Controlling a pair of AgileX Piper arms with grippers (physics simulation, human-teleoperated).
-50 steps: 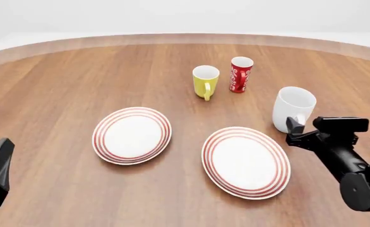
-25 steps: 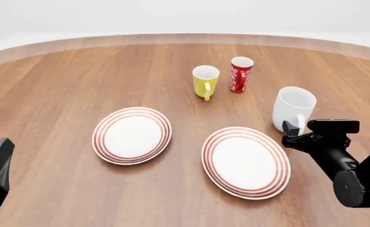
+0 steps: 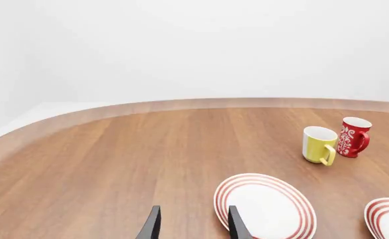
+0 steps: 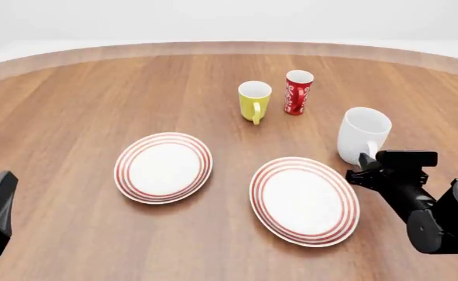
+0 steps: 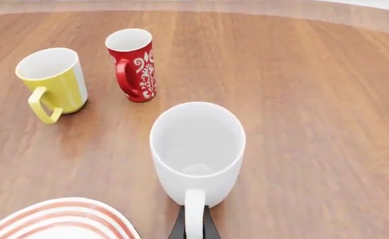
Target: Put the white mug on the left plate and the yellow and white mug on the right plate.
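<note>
In the front view the large plain white ceramic mug (image 4: 363, 136) stands upright at middle right of the frame on the brown wooden table (image 4: 81, 93), just beyond the far right edge of the larger red-ringed white plate (image 4: 305, 200), which lies at lower centre-right. The right arm's black gripper (image 4: 362, 167) sits at the mug's near side by the handle; in the right wrist view its two dark fingers (image 5: 176, 230) stand close on either side of the white loop handle (image 5: 194, 214) at the bottom centre of the frame, though whether they actually press on it cannot be told. The smaller red-ringed white plate (image 4: 164, 167) lies left of centre, bare. The small yellow mug with white inside (image 4: 254, 101) and the slim red patterned cup (image 4: 298, 92) stand side by side at upper centre. The left gripper (image 3: 190, 230) shows in its wrist view with fingers apart, holding nothing, above bare wood beside the smaller plate.
</note>
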